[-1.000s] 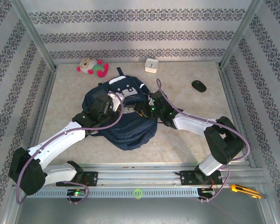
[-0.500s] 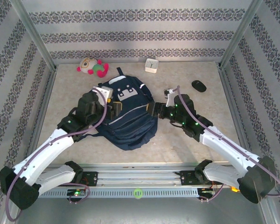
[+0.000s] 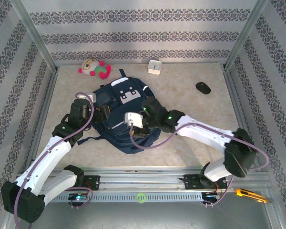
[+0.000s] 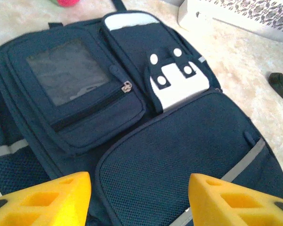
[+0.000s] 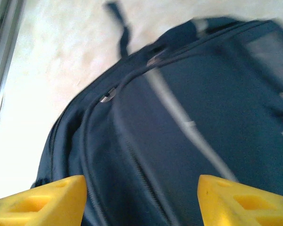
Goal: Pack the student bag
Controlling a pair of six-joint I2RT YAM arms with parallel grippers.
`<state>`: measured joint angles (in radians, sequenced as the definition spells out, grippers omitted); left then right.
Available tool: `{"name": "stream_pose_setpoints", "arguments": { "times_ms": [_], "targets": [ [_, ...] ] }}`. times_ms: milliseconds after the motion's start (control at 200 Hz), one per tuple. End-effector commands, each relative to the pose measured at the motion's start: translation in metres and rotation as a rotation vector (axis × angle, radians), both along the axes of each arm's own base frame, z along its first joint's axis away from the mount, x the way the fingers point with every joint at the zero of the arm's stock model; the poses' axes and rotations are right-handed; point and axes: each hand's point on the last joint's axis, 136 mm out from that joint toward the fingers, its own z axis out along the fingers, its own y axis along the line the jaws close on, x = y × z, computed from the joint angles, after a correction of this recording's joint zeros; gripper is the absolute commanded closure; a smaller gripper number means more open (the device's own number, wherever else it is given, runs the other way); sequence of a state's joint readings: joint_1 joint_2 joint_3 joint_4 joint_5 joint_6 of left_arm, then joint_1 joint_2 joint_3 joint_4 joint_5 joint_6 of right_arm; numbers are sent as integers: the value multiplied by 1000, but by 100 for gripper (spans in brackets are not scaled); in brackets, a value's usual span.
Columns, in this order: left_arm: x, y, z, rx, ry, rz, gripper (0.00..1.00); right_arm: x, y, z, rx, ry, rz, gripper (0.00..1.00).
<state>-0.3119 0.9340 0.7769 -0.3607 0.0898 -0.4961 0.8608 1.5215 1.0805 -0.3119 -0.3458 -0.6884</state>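
Note:
The student bag, navy blue with white buckle patches, lies flat in the middle of the table, front pockets up. My left gripper hovers at its left side, and in the left wrist view it is open above the mesh front pocket, nothing between its yellow fingertips. My right gripper reaches across the bag's lower part. In the blurred right wrist view it stands open over the zipped seams of the bag, with a zip pull ahead of it.
A plush toy lies at the back left and a white box at the back middle. A black mouse sits to the right. A yellow utility knife rests by the front rail. Metal frame posts ring the table.
My right arm has swung left over the bag's lower half. The left arm has drawn back to the bag's left edge. The bag has settled flatter.

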Motion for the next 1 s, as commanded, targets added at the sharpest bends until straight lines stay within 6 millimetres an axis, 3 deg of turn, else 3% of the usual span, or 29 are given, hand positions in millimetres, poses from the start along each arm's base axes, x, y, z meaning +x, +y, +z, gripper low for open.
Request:
{"name": "stream_pose_setpoints", "arguments": {
  "times_ms": [0, 125, 200, 410, 575, 655, 839, 994],
  "targets": [
    [1, 0, -5, -45, 20, 13, 44, -11, -8, -38, -145, -26, 178, 37],
    [2, 0, -15, -29, 41, 12, 45, -5, -24, -84, -303, 25, 139, 37],
    [3, 0, -17, -23, 49, 8, 45, -2, -32, -97, -363, 22, 121, 36],
    [7, -3, -24, -37, 63, 9, 45, 7, -27, -89, -375, -152, 137, 35],
    [5, 2, -29, -27, 74, 31, 45, -1, -17, -42, -246, -208, 152, 31],
    [5, 4, -28, -35, 71, 44, 45, -7, -22, -31, -235, -245, 167, 26],
    [6, 1, -30, -62, 70, 40, 45, -7, -33, -50, -285, -287, 189, 22],
    [6, 0, -31, -68, 70, 34, 45, 25, -21, -75, -300, -326, 100, 25]
  ]
}}
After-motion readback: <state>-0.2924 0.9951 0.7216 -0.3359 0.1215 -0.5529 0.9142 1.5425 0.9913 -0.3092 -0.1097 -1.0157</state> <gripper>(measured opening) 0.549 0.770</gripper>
